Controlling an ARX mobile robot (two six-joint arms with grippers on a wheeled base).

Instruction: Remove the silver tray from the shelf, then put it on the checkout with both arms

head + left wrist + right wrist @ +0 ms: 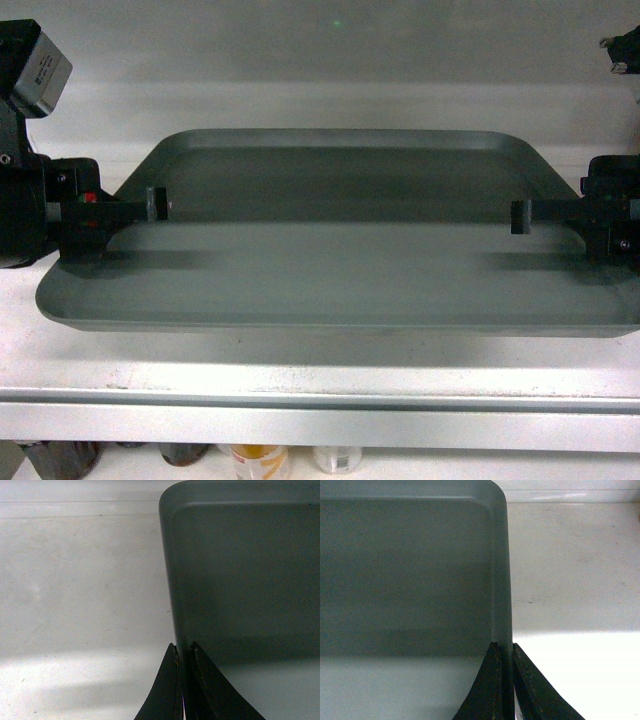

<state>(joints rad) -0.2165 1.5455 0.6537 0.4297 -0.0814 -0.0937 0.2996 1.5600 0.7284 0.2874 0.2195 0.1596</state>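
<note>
Gripping the silver tray [330,250] at its two short sides, both arms hold it at the level of the shelf [320,375]; whether it rests on the board or has just cleared it cannot be told. The left gripper [184,680] is clenched on the left rim, one finger [167,690] outside the rim and the other inside it. The right gripper [504,680] grasps the right rim the same way, one finger [485,690] inside the tray and its partner outside. In the head view the left gripper [150,207] and right gripper [522,215] sit opposite each other, each roughly midway along its side. Beyond the fingertips the plain tray floor runs to the rounded far corners, with the white shelf board beside and behind it.

Handling, as a judgement: stiff, thin sheet metal, probably light for its size but wide, so it will tilt if one arm leads. The matte rim is low and smooth, offering a narrow, slippery purchase. Opposed mid-side holds on the rim look the best choice; both arms should lift and travel together and level. The checkout is not in view.
</note>
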